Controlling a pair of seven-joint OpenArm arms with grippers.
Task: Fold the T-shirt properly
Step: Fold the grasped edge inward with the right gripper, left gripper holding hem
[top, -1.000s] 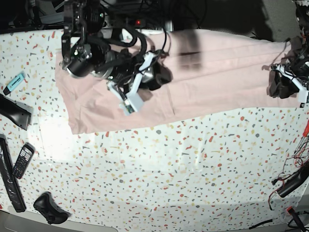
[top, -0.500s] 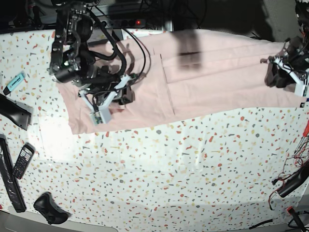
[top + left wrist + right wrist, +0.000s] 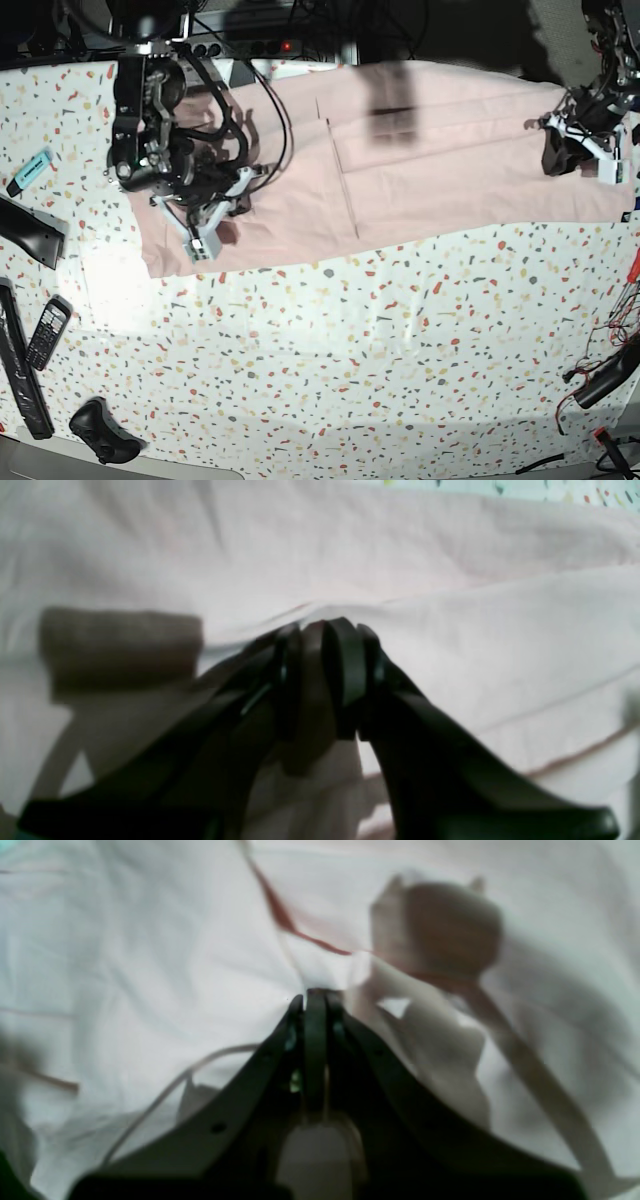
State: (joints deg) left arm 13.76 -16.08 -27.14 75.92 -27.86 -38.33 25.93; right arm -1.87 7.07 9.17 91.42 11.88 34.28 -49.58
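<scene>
The T-shirt (image 3: 420,150) lies spread in a long band along the far edge of the surface (image 3: 350,360). Near its left end, the right gripper (image 3: 315,995) has its jaws pinched together on a pucker of the pink cloth. At the right end, the left gripper (image 3: 325,630) stands narrow against a raised fold; whether cloth is caught I cannot tell. To fold well, both ends likely need firm pinches and an even lift, keeping the cloth taut.

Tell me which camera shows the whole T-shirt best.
The base view: the T-shirt lies spread across the table's far side, both ends visible. Each wrist view shows only blurred pink cloth around its gripper.
</scene>
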